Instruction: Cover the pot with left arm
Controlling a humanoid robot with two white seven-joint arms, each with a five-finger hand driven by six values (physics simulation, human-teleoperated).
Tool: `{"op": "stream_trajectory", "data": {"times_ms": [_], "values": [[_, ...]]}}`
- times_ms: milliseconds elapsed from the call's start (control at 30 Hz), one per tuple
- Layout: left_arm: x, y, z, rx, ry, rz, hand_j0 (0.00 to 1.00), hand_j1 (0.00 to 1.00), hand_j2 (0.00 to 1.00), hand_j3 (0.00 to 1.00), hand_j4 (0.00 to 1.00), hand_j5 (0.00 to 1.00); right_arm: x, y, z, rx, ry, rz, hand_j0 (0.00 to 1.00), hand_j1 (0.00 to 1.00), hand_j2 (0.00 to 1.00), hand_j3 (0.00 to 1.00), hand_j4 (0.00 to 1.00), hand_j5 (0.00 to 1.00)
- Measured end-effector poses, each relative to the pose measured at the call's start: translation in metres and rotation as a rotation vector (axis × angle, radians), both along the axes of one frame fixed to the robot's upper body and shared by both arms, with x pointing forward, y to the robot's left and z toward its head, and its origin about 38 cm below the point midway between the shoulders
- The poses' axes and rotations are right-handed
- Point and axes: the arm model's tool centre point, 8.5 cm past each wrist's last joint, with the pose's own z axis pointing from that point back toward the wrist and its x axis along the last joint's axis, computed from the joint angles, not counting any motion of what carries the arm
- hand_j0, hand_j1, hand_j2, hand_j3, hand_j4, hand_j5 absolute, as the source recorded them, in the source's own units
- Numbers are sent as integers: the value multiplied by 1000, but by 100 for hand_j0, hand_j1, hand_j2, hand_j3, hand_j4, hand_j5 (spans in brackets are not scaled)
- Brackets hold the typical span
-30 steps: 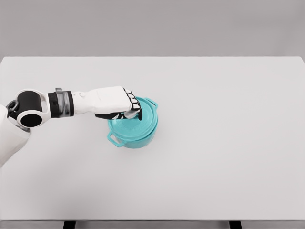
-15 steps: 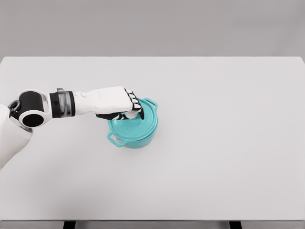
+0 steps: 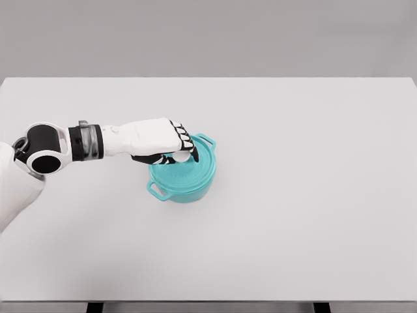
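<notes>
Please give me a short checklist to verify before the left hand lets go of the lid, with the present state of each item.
1. Lid lies over the teal pot: ok.
2. Lid sits level, no gap at the rim: cannot tell.
3. Left hand is curled on the lid's knob: ok.
4. Pot stands upright on the table, away from every edge: ok.
5. Both pot handles free of the hand: ok.

Left arm (image 3: 85,143) comes in from the lower left, stretched out nearly level, wrist straight. Left hand (image 3: 166,145) is palm down with fingers (image 3: 184,145) curled loosely around the lid's knob (image 3: 182,157).
</notes>
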Motion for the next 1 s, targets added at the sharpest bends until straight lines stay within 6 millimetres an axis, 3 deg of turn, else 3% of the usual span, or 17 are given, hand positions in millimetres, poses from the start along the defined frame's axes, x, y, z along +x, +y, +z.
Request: {"op": "stream_trajectory", "data": {"times_ms": [1000], "values": [[-2,2,9,-10,-19,-5,69,69,69,69,69,69,0,0,0,0,0,0,100,100,100,100,100,100]]}}
